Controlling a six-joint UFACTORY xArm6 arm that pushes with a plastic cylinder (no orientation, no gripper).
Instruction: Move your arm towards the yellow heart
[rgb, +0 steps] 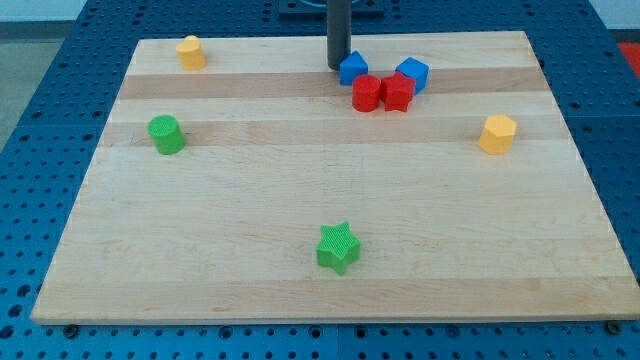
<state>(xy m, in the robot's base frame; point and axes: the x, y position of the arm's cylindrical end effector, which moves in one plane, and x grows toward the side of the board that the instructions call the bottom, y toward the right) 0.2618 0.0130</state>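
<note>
1. The yellow heart (191, 51) sits near the board's top-left corner in the view, well apart from every other block; its heart shape is hard to make out at this size.
2. My tip (338, 66) rests on the wooden board (300, 190) near the top edge, about mid-width, just left of a blue block (352, 68) and apparently touching it or nearly so. The rod ends plain: no jaws, holding nothing.
3. As I judge it, the approach is barely begun; the next move calls for a slide toward the view's left along the top of the board.
4. That path looks free of blocks. The cluster lies on my tip's right: a second blue block (412, 73) and two red blocks (367, 93) (398, 91) packed together.
5. Farther off are a green cylinder (165, 134) at left, a green star (338, 247) near the bottom, and a yellow hexagonal block (497, 133) at right.
</note>
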